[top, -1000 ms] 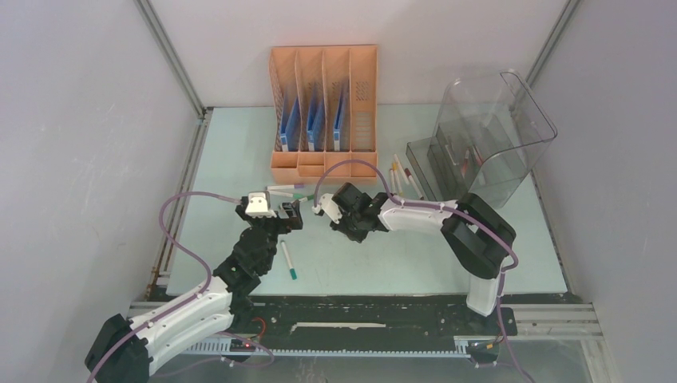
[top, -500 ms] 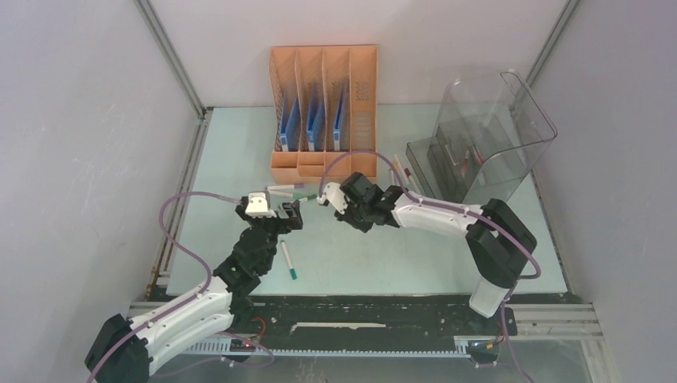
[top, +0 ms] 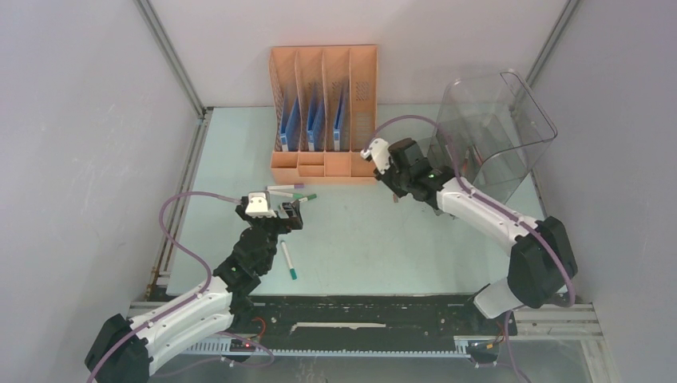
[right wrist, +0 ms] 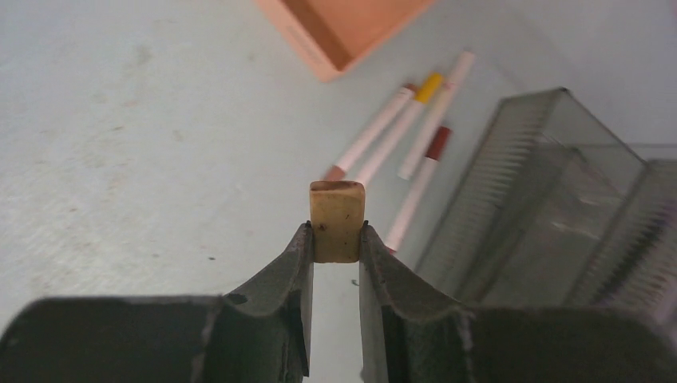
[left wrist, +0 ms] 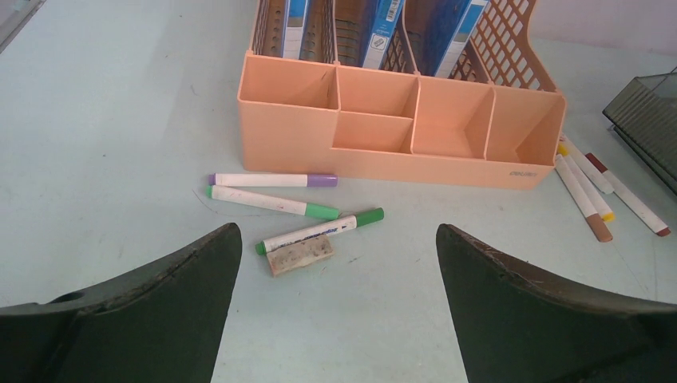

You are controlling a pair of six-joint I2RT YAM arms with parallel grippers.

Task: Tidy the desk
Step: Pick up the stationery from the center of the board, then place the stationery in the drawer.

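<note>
The desk (top: pixel 359 247), a large flat pale mint-green tabletop with grey walls around it, fills the middle of the overhead view, with both arms reaching out over it from its near edge.

The left gripper (top: pixel 294 212) is spread as wide as it goes and holds nothing; its two dark fingers (left wrist: pixel 160 303) frame an open stretch of the tabletop. Between them in the wrist view lie a white marker with purple caps (left wrist: pixel 271 180), a white marker with a green cap (left wrist: pixel 271 202) and a tilted white marker with green ends (left wrist: pixel 319 231). A worn beige eraser block (left wrist: pixel 302 255) lies touching that third marker. Behind them stands the orange four-slot plastic file rack (left wrist: pixel 399 152) with blue folders (top: pixel 311 120) upright in its slots. Another white marker with a green tip (top: pixel 289 260) lies on the tabletop beside the left arm.

The right gripper (right wrist: pixel 336 239) is nearly closed and pinches a small tan rectangular block (right wrist: pixel 337 211) by its lower half, the upper half standing clear above the fingertips. It hangs above the tabletop, between the rack's corner and the clear smoky plastic drawer bin (top: pixel 495 136). Below it a cluster of white markers lies side by side: one brown-tipped (right wrist: pixel 371 132), one yellow-capped (right wrist: pixel 403 120) and one with a dark red band (right wrist: pixel 419 187).
</note>
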